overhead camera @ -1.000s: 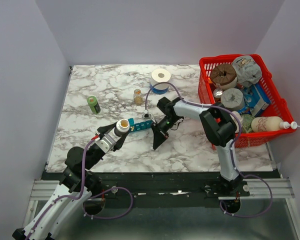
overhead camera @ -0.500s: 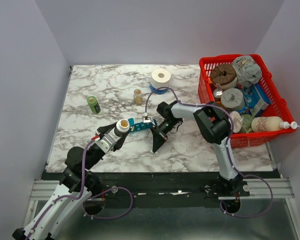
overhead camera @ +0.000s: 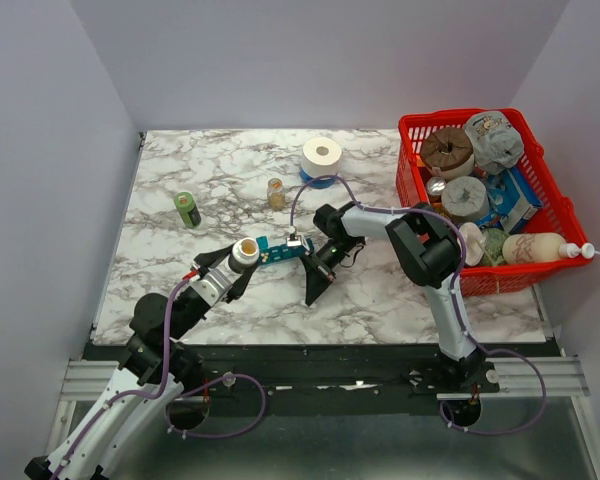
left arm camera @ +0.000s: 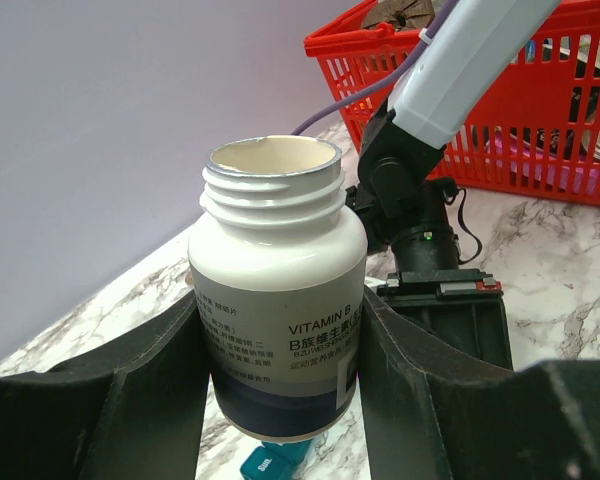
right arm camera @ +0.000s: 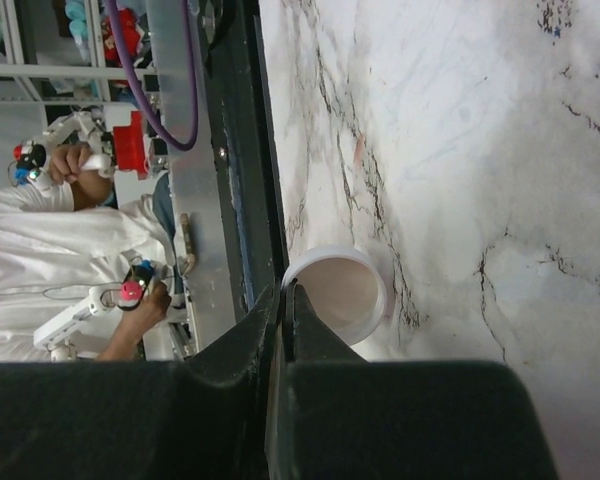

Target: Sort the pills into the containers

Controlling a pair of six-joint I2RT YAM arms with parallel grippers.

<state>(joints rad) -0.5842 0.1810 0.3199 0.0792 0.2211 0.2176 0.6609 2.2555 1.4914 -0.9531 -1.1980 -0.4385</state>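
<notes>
My left gripper [overhead camera: 242,262] is shut on an open white vitamin bottle [overhead camera: 245,252], held upright just above the left end of the teal pill organizer strip [overhead camera: 280,250]. Tan contents show in the bottle's mouth from above; single pills cannot be made out. In the left wrist view the bottle [left arm camera: 280,290] sits between my fingers [left arm camera: 150,380], with a teal compartment [left arm camera: 275,465] below it. My right gripper [overhead camera: 313,293] is on the marble just right of the strip, shut on the rim of the white bottle cap [right arm camera: 340,290], tips pinched [right arm camera: 288,290].
A red mesh basket [overhead camera: 412,128] full of items stands at the right edge. A green can [overhead camera: 188,209], a small amber jar [overhead camera: 276,192] and a white tape roll [overhead camera: 322,153] stand further back on the marble table [overhead camera: 180,160].
My right arm's forearm has swung a little left towards the strip; its gripper stays shut on the cap. My left arm and the bottle have not moved.
</notes>
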